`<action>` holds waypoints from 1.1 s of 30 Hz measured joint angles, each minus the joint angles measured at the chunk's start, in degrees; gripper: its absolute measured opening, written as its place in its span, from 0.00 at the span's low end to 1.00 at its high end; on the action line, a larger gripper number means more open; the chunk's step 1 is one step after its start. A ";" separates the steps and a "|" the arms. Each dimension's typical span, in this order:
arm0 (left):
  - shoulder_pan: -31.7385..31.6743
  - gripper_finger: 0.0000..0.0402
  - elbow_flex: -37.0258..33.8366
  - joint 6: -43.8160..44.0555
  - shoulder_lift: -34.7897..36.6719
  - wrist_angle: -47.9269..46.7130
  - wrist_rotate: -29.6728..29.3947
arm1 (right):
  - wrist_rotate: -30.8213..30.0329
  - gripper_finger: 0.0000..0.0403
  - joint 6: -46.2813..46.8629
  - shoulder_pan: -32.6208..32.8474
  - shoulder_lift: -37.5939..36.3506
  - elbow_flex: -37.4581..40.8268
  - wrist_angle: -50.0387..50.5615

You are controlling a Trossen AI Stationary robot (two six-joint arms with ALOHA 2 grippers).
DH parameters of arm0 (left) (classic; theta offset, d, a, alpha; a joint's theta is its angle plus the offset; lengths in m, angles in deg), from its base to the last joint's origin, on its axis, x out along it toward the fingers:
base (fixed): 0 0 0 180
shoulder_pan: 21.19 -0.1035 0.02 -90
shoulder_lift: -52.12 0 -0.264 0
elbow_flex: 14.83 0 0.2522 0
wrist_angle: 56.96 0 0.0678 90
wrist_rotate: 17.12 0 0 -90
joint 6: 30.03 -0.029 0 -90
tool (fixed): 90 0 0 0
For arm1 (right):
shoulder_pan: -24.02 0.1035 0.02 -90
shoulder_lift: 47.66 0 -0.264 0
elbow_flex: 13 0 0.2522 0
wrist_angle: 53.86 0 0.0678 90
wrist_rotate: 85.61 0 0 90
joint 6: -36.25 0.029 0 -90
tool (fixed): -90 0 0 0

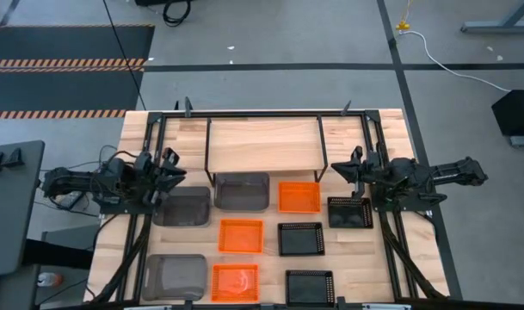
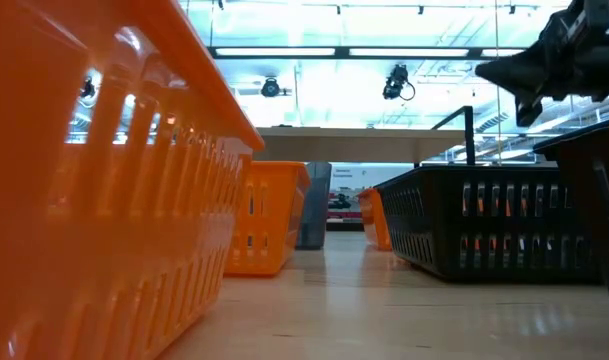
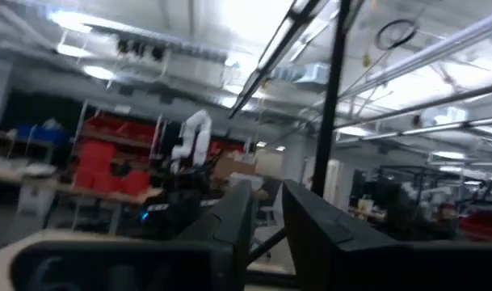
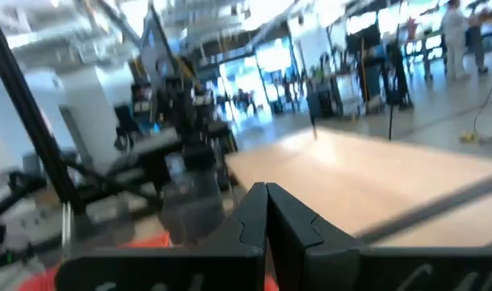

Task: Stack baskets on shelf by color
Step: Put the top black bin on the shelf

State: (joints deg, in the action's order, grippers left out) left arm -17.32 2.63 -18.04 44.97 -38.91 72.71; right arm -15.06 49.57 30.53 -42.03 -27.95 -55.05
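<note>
Nine small flat plastic baskets are spread on the wooden table [image 1: 365, 258] in front of the shelf [image 1: 263, 142]: three smoky grey baskets [image 1: 242, 191] with round corners, three bright orange baskets [image 1: 241, 235] with slotted sides, and three black baskets [image 1: 300, 238] with mesh sides. The shelf, a thin black frame with a pale board on top, is seen with no basket on it. The left gripper [image 1: 177, 175] is held slightly open and empty beside a grey basket, and the right gripper [image 1: 337, 172] is held closed and empty above a black one.
</note>
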 joint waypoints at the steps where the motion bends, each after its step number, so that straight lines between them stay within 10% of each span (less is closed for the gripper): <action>1: 0.79 0.22 0.02 -0.89 0.00 0.97 0.01 | 0.00 0.03 -0.47 0.00 0.00 0.00 -1.48; 21: 7.00 0.47 0.17 -11.19 0.02 5.95 -5.15 | 4.54 0.26 -9.14 0.00 16.17 -19.30 7.64; 33: 7.00 0.46 0.19 -10.89 0.02 6.16 -4.49 | 3.11 0.39 -1.50 0.04 36.59 -50.09 58.48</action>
State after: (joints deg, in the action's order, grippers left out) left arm -10.32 2.81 -28.93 44.99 -32.75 68.22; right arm -11.95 48.07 30.56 -5.44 -78.04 3.43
